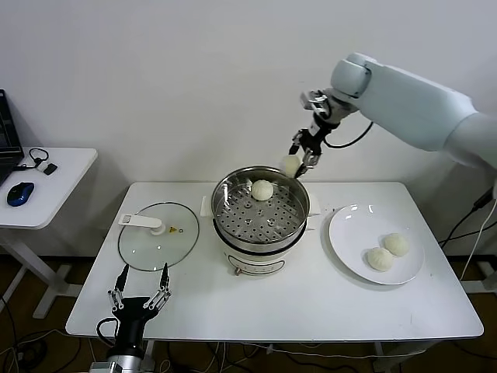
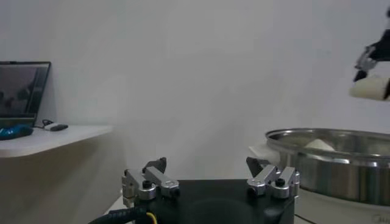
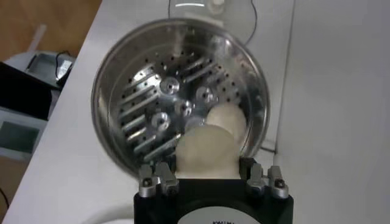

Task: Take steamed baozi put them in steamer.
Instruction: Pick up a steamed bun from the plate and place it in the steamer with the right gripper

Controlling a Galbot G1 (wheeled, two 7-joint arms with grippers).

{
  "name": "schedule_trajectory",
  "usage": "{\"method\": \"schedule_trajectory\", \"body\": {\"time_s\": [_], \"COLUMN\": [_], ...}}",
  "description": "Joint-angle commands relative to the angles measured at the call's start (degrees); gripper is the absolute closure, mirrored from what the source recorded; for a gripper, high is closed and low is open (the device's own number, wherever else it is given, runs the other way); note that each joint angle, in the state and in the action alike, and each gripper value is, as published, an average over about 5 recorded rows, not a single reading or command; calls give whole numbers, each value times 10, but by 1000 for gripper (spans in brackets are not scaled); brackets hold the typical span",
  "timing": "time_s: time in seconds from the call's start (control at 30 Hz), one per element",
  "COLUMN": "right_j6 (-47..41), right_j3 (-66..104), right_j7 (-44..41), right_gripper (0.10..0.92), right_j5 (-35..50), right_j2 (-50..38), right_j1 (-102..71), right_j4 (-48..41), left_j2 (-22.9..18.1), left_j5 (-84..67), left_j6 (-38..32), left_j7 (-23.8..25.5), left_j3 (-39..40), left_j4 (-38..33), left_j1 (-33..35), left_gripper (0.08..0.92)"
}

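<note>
Upper centre of the head view, above the far rim: my right gripper (image 1: 299,161), fingers closed on one cream-white domed baozi (image 1: 291,165).
Below it: round shiny steel steamer (image 1: 233,225) with perforated floor, one bun (image 1: 262,189) already inside.
Right: white round plate (image 1: 342,241), two buns (image 1: 387,252) waiting.
Lower left: left gripper (image 1: 140,288) parked, fingers spread, holding nothing.
Risk, I judge: released here, the bun may strike the rim and roll outside.

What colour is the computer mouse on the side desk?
The computer mouse on the white side desk is blue, clearest in the head view.
</note>
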Motion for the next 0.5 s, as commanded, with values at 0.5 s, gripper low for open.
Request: {"method": "schedule_trajectory", "body": {"time_s": [0.5], "right_j6": [-18], "right_j3": [28], "right_j7": [7], "right_gripper": [372], "right_j5": [-27], "right_j2": [173], "right_j1": [-115], "right_j4": [-136], "left_j2": [-1], "left_j5": [3], "left_j6": [3], "left_j7": [-2], "left_j3": [-1], "left_j4": [-6], "left_j1": [-2], "left_gripper": [177]}}
